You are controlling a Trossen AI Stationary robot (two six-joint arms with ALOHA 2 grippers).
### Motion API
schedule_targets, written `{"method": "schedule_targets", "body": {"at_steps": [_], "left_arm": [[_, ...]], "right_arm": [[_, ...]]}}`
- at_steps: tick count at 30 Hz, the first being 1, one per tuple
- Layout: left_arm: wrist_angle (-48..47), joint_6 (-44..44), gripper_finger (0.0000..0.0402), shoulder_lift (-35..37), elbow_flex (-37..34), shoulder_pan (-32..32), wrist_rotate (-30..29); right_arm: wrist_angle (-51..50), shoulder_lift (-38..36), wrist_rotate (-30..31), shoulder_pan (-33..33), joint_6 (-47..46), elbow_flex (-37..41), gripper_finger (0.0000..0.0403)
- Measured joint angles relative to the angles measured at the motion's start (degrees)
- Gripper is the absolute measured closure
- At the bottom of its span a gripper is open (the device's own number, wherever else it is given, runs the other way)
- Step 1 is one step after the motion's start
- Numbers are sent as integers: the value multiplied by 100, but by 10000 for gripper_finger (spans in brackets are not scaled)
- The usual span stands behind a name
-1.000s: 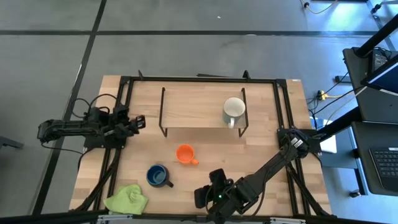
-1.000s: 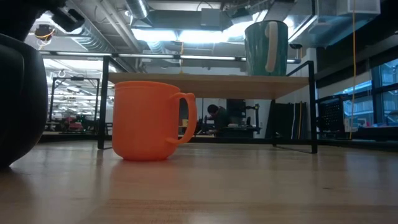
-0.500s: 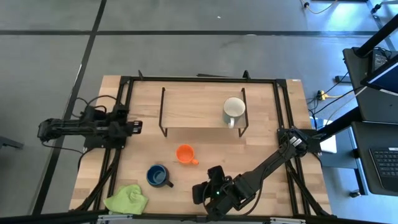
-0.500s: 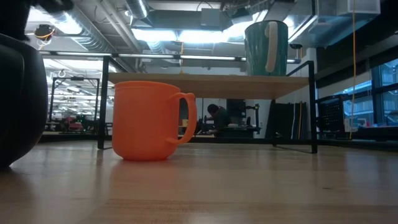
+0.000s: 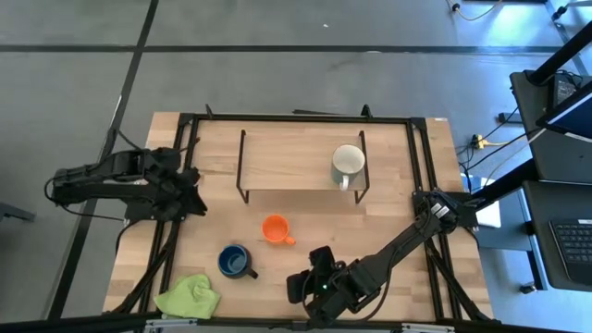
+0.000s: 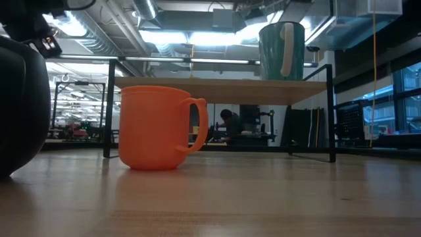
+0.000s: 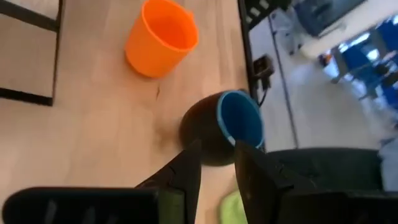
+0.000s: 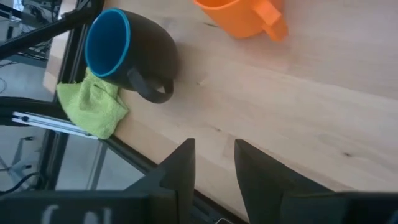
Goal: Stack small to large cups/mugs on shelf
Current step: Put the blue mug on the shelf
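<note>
Table edge (image 5: 139,148): left tool (image 5: 191,205) now nearer blue mug (image 5: 232,261).

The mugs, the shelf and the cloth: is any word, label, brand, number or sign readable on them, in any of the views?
None can be read.
Orange mug: plain, no print.
Dark blue mug: plain, no print.
White mug on the shelf: no print visible.
Lime-green cloth: no label visible.
Left gripper and right gripper: no markings visible.

Both claws empty, fingers slightly parted.
</note>
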State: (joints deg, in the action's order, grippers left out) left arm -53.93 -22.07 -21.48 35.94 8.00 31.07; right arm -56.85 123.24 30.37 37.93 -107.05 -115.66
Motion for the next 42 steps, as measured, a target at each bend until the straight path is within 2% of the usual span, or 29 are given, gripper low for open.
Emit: {"method": "schedule_targets", "body": {"at_steps": [5, 8, 10, 13, 15, 19, 23, 26, 31, 33, 36, 39, 42], "left_arm": [[55, -915, 300, -31, 7, -322, -291], [371, -1645, 296, -22, 46, -729, -233], [922, -2143, 297, -17, 283, -1069, -272], [1341, -2714, 302, -201, 1065, -1631, -995], [882, -2757, 305, -696, 1825, -2029, -1658], [-819, -2555, 307, -2194, 3311, -3013, -2802], [-2476, -2594, 307, -3588, 4171, -4022, -3504], [-3083, -2856, 307, -4407, 4216, -4623, -3764], [-2196, -3231, 307, -4964, 3977, -5481, -4536], [-1648, -3433, 307, -5001, 3832, -5574, -4744], [-1330, -3878, 307, -5020, 3496, -5579, -4854], [-877, -4116, 307, -5149, 3102, -5568, -4834], [-532, -4215, 307, -5367, 3057, -5515, -4637]], "right_arm": [[-233, 0, 0, 0, 88, -2, 289], [-273, 0, -1, 0, 354, -2, 289], [-324, -27, -19, 0, 613, -2, 289], [-352, -110, -87, 0, 915, -2, 289], [-339, -156, -52, 0, 1010, -15, 289], [-397, -210, 192, 36, 1178, -15, 289], [-394, -221, 203, 44, 1357, -13, 289], [-393, -221, 208, 63, 1443, -13, 289], [-436, -229, 298, 85, 1603, -11, 289], [-436, -238, 298, 85, 1674, -11, 289], [-484, -238, 291, 85, 1776, -41, 289], [-434, -247, 285, 83, 1914, -77, 289], [-428, -272, 253, 83, 2016, -76, 289]]}}
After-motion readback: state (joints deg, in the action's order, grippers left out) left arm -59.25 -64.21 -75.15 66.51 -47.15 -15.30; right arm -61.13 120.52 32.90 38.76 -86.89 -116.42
